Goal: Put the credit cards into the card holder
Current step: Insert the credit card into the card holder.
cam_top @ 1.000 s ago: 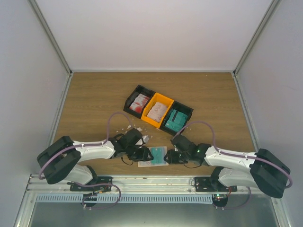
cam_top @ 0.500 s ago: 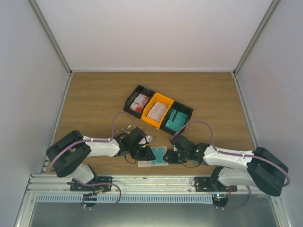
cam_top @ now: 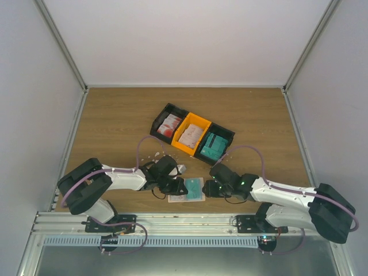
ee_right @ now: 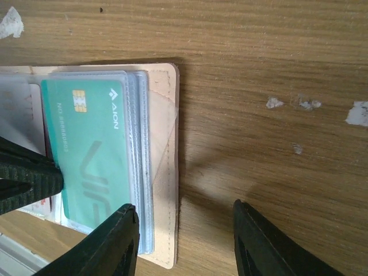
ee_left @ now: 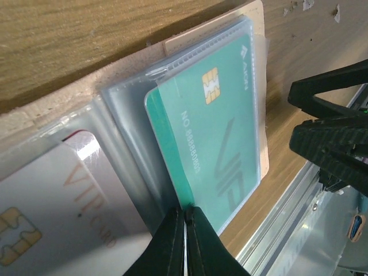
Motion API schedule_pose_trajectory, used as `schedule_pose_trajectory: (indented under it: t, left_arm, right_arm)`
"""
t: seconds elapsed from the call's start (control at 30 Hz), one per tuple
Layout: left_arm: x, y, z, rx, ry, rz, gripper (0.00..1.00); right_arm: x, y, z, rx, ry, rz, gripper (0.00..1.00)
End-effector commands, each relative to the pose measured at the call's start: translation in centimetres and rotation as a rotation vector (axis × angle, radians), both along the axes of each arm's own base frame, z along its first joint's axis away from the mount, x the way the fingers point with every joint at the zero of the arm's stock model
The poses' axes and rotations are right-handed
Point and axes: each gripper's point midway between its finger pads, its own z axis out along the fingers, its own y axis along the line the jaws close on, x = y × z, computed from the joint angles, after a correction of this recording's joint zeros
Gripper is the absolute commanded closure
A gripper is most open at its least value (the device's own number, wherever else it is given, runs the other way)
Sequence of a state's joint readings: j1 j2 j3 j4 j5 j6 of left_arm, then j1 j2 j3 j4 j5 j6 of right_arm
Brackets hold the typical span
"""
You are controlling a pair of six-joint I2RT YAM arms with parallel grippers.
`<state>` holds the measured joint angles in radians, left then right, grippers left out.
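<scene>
The beige card holder [cam_top: 179, 198] [ee_right: 164, 172] lies open near the table's front edge, between the two grippers. A teal credit card [ee_left: 213, 144] [ee_right: 92, 149] sits partly inside one of its clear sleeves. The left gripper [ee_left: 185, 210] [cam_top: 183, 187] is shut, and its joined tips touch the card's outer edge without pinching it. A pale card with gold lettering [ee_left: 57, 195] lies in the sleeve beside it. The right gripper [ee_right: 187, 230] [cam_top: 210, 188] is open at the holder's right edge, with one finger over the sleeve corner and the other over bare wood.
A black-and-orange three-bin tray [cam_top: 200, 119] stands behind the holder. It holds red-blotched cards [cam_top: 169, 125], pale cards [cam_top: 190, 135] and teal cards [cam_top: 213, 145]. White scraps [cam_top: 152, 155] [ee_right: 356, 112] dot the wood. A metal rail [cam_top: 184, 221] runs along the front edge.
The left gripper has closed and come up to the teal card's edge. The right gripper has shifted slightly to the right, still at the holder's edge, and opened wider.
</scene>
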<state>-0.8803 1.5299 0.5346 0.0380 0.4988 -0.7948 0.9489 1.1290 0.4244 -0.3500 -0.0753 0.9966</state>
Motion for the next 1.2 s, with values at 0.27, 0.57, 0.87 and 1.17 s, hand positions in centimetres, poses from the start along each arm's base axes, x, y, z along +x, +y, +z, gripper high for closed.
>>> schedule_pose_trajectory:
  t: [0.27, 0.57, 0.87, 1.17]
  left_arm:
    - [-0.1, 2.2, -2.6, 0.097, -0.028, 0.024, 1.00]
    - [0.3, 0.4, 1.8, -0.082, -0.071, -0.012, 0.89]
    - [1.7, 1.1, 2.6, -0.028, -0.151, 0.022, 0.84]
    - [1.2, 0.0, 1.3, -0.068, -0.129, -0.033, 1.00]
  right_arm:
    - [0.5, 1.9, 1.6, 0.136, -0.054, 0.044, 0.73]
    - [0.9, 2.7, 1.9, 0.196, -0.055, 0.065, 0.74]
    - [1.0, 2.9, 1.7, 0.202, -0.058, 0.070, 0.75]
    - [0.9, 3.3, 1.1, 0.214, -0.049, 0.081, 0.78]
